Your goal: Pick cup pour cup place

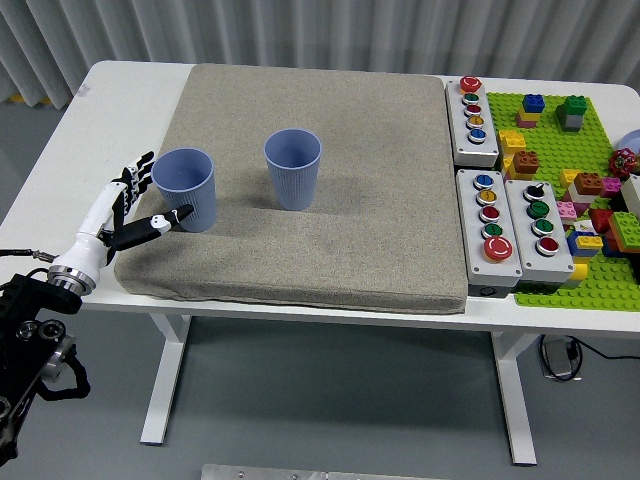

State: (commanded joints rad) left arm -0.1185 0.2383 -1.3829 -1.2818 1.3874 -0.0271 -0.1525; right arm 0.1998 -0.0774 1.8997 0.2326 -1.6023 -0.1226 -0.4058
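Observation:
Two blue ribbed cups stand upright on a grey mat [330, 190]. The left cup [185, 189] is near the mat's left edge, the right cup [293, 169] stands near the mat's middle. My left hand [135, 205] is just left of the left cup, fingers spread, thumb tip pointing at the cup's lower side. It holds nothing. My right arm is out of the picture.
Three grey button boxes [475, 108] [489, 217] [540, 227] sit right of the mat. A green baseplate [560, 280] with several coloured bricks fills the table's right end. The white table [110, 110] shows bare at the left.

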